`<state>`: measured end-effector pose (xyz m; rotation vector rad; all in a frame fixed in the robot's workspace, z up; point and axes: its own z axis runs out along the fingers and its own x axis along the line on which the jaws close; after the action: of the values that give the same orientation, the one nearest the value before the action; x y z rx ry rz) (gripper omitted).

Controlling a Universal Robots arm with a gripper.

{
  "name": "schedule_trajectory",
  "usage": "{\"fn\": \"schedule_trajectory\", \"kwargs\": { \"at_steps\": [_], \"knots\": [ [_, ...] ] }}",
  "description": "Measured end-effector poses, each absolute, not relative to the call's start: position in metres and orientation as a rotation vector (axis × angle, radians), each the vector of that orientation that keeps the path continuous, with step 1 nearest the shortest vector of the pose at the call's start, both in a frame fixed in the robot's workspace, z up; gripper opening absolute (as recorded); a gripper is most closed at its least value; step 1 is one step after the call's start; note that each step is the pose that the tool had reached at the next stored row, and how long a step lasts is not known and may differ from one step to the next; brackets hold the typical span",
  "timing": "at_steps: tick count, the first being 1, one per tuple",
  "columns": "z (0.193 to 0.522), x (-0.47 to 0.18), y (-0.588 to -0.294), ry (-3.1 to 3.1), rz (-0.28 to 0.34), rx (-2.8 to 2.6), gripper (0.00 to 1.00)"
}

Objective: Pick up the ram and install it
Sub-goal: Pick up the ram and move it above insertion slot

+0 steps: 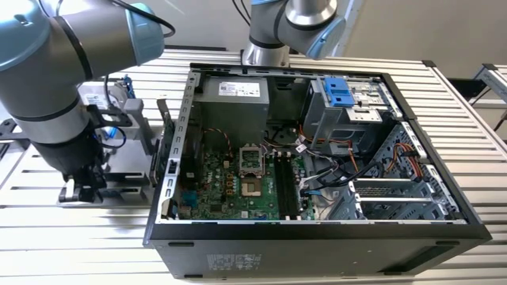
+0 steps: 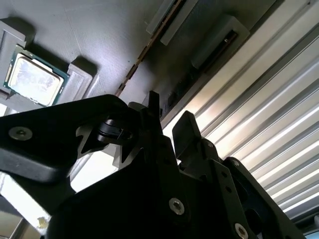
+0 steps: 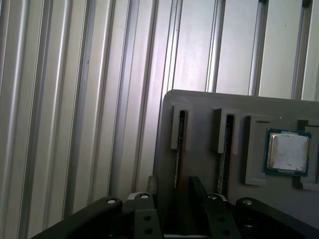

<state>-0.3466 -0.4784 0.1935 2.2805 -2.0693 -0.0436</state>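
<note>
Over the tray (image 3: 199, 104), we have the hand (image 3: 174, 186) low, its fingers (image 3: 198, 191) spread to either side of the ram (image 3: 178, 154). The ram stands on edge in its tray slot. We see a gap between it and each finger, so nothing is pinched yet. The second wrist view gives the same reading: the hand (image 2: 169, 117) is apart, with the ram's (image 2: 142, 55) thin edge running along the tray beyond it.

We judge the task barely begun. The approach is made, but the grasp, the lift and the seating are all left.

On the tray next to the ram, a second stick (image 3: 225, 149) sits in the neighbouring slot, and past that lies a processor (image 3: 286, 152) in its pocket. We reckon the finger on that side has little room beside the raised slot edge.

In the exterior view the hand (image 1: 83, 187) hangs over the tray (image 1: 119, 175), and the open case (image 1: 317, 228) stands just beside the tray on the ribbed worktop (image 1: 459, 119). The case's near wall rises between the tray and the long black sockets (image 1: 287, 184). Loose cables (image 1: 333, 172) lie close on the sockets' far side from the tray.
</note>
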Motion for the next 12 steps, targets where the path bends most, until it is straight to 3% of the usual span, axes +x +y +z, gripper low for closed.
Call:
{"fn": "schedule_trajectory", "kwargs": {
  "at_steps": [10, 11, 12],
  "knots": [
    [0.1934, -0.3466, -0.4758, -2.070, -0.044, 2.280, 1.00],
    [0.1934, -0.3466, -0.4758, -2.070, -0.044, 2.280, 0.00],
    [0.1934, -0.3466, -0.4757, -2.070, -0.044, 2.280, 0.00]
  ]
}}
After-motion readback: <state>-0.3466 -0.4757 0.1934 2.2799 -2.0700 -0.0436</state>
